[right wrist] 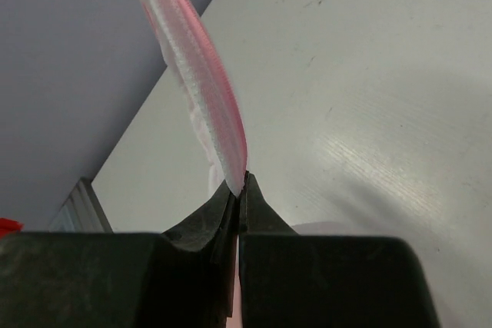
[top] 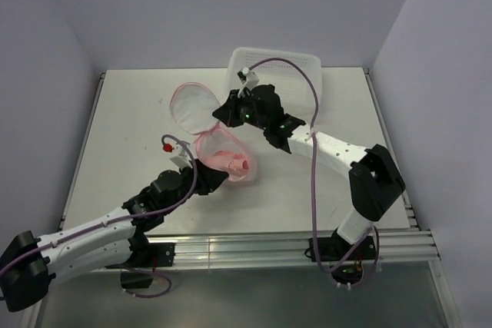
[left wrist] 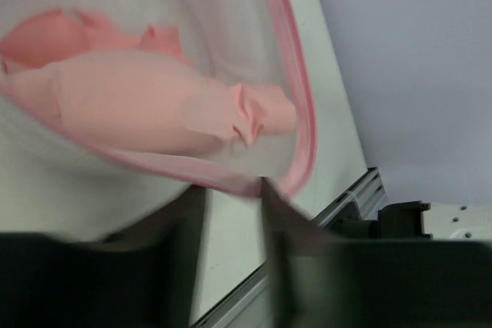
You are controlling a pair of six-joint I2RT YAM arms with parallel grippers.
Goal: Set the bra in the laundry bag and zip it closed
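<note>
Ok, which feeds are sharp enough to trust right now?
Left wrist: soft throughout, the left tool a dark smear, the bra a pink blur. Right wrist: the laundry bag rim fairly sharp at the right tool. Top external: evenly lit, no glare.

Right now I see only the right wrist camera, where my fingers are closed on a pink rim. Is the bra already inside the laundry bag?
Observer: Yes. The left wrist view shows the bra lying inside the lower half of the laundry bag.
Operator: Where is the other arm?
Observer: The left gripper is at the near rim of that lower half, and its jaws stand apart.
Operator: How does the half I hold stand?
Observer: In the top view the right gripper holds the upper half raised and folded back, away from the bra. The bag is wide open and not zipped.
</note>
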